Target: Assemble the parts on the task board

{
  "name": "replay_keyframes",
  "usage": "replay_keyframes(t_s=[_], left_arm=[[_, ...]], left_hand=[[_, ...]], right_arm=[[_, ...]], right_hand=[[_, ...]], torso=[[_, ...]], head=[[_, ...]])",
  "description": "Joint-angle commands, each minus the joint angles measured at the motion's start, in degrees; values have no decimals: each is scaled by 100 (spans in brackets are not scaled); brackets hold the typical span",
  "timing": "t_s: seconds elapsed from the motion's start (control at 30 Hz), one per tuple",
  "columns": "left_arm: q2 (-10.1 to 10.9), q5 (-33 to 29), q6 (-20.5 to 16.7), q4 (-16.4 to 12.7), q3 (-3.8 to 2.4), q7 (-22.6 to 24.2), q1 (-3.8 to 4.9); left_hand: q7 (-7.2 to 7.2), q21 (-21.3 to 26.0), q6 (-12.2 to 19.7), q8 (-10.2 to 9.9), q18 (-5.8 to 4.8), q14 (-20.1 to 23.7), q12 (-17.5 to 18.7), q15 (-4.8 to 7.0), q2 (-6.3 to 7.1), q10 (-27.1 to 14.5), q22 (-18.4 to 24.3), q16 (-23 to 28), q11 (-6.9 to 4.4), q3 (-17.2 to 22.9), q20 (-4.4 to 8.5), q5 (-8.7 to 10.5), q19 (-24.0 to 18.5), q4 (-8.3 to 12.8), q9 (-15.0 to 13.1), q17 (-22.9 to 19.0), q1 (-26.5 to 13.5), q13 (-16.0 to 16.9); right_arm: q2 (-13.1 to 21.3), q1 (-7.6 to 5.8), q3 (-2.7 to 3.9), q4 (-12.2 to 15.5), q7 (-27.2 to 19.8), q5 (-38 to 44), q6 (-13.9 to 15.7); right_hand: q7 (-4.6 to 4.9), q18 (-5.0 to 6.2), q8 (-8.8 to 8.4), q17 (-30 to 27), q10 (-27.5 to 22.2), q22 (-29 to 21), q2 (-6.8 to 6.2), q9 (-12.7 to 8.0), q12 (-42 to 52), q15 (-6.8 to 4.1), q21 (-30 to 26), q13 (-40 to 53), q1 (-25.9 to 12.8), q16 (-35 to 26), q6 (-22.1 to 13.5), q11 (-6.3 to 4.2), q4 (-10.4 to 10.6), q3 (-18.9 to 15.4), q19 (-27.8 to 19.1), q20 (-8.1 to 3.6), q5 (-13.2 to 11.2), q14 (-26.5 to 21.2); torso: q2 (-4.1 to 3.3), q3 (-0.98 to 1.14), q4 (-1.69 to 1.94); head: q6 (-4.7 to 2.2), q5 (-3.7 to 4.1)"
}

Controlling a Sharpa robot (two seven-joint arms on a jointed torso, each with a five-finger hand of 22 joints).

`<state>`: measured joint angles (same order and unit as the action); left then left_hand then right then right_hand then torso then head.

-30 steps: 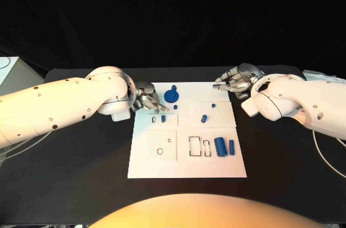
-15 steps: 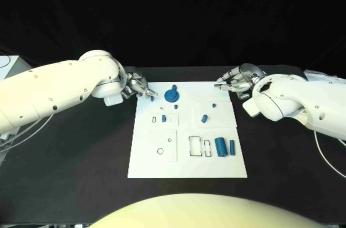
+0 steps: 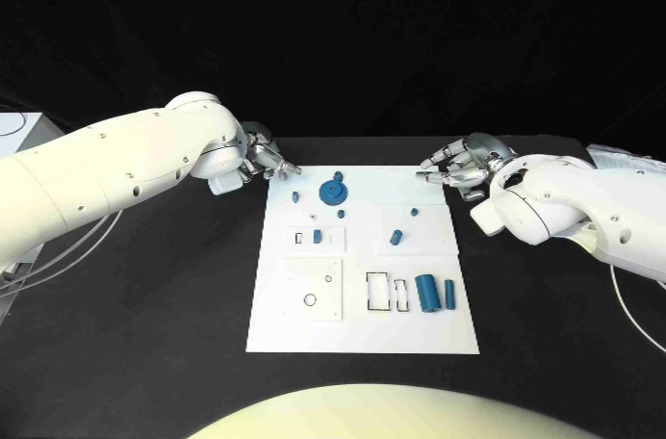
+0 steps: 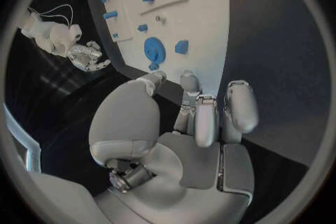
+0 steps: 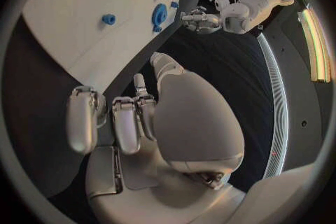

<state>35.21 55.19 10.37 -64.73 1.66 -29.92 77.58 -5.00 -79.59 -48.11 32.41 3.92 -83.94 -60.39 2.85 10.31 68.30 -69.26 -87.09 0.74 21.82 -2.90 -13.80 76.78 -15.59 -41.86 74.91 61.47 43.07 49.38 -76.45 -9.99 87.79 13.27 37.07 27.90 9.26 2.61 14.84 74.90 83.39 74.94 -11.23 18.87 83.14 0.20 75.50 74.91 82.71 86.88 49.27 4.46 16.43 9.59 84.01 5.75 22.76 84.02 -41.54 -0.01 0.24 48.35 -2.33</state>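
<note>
Task board (image 3: 361,333): white plate, table centre, long axis running 12 to 6.
Blue disc part (image 3: 333,190): near the board's far-left corner; a small blue piece (image 3: 294,194) lies at its 9 o'clock.
Left hand (image 3: 261,160): off the board's far-left corner, at the disc's 10 o'clock; fingers loosely curled, holding nothing. Nearer hand.
Right hand (image 3: 459,164): at the far-right corner, 2 o'clock of the disc; fingers apart, empty.
Blue cylinders (image 3: 434,294): near-right area.

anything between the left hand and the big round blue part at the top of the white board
Nothing visible: the left hand hovers off the white task board's far left corner, and only a small blue piece lies nearby, beside the path to the round blue part.
</note>
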Motion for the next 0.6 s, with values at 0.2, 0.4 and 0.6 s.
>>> replay_keyframes(t_s=[0.2,0.4,0.6], left_arm=[[-188,-10,261,282,7,80,4],[-243,-2,412,352,23,76,1],[-276,64,595,393,42,61,0]], left_hand=[[-47,-8,-19,-36,73,-435,-59,-49,20,18,-36,-19,39,-85,-59,5,7,-76,54,1009,30,28],[-23,-11,-124,11,74,-438,-87,-44,39,12,-44,-27,26,-186,-67,18,8,-94,73,1019,6,32],[-18,-16,-139,21,73,-441,-100,-42,41,16,-53,-32,22,-206,-66,22,13,-97,74,1028,-1,44]], right_arm=[[11,3,1,31,-93,-2,-57],[16,3,1,38,-91,-2,-55],[11,3,1,39,-104,-2,-38]], right_hand=[[-1,79,31,857,-42,528,-5,6,-35,-28,-35,765,-50,-19,-27,-14,-6,28,-7,-1,21,428],[-1,79,31,857,-42,528,-5,6,-35,-28,-35,765,-50,-19,-27,-14,-6,28,-7,-1,21,428],[-1,79,31,857,-42,528,-5,6,-35,-28,-35,765,-50,-19,-27,-14,-6,28,-7,-1,21,428]], torso=[[-56,-34,-37],[-60,-38,-32],[-55,-35,-30]], head=[[-29,-35],[-21,-40],[-24,-51]])
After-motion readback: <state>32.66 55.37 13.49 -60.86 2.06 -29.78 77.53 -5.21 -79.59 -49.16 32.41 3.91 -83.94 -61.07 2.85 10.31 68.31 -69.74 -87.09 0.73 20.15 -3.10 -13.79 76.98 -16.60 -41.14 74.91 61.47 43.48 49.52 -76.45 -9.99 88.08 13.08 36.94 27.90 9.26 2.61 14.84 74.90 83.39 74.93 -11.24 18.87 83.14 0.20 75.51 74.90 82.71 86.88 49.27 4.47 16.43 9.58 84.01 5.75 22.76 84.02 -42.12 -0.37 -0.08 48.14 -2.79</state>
